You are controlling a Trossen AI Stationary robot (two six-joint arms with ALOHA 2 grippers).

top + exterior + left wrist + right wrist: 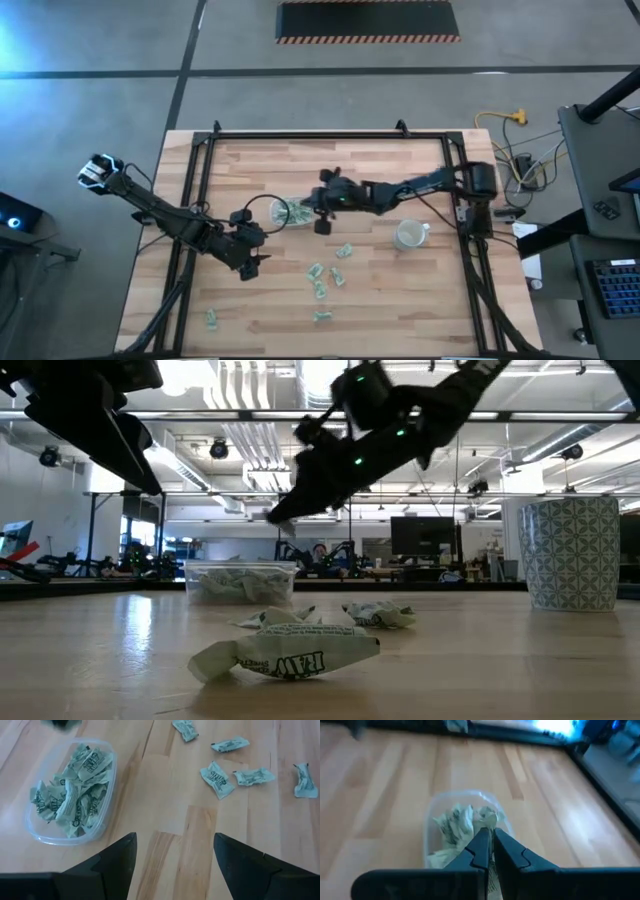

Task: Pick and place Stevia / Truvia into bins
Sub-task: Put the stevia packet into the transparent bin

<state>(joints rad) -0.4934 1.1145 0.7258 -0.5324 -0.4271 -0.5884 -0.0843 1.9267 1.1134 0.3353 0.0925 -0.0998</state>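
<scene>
A clear shallow tub [279, 212] sits mid-table and holds many pale green Stevia packets [75, 790]. Several more packets lie loose on the wood nearer the front edge [318, 272], and one lies close to the low camera [285, 650]. A round cup with a patterned wall [409, 235] stands to the right. My right gripper [492, 847] hovers over the tub [462, 827], shut on a packet. My left gripper [175, 855] is open above bare wood, just near-left of the tub [70, 795], and touches nothing. My right gripper pinches a pale Stevia packet [493, 875] between its two fingers, which slant down from the table's right. Only a sliver of paper shows in the narrow gap, so which part of the packet it has is hidden. The packet is lifted clear above the tub.
A black frame rail [330, 135] borders the tabletop on the far side and both flanks. One stray packet lies near the front-left corner [212, 318]. Bare wood lies between the tub and the loose packets. Desks and monitors fill the room beyond the table.
</scene>
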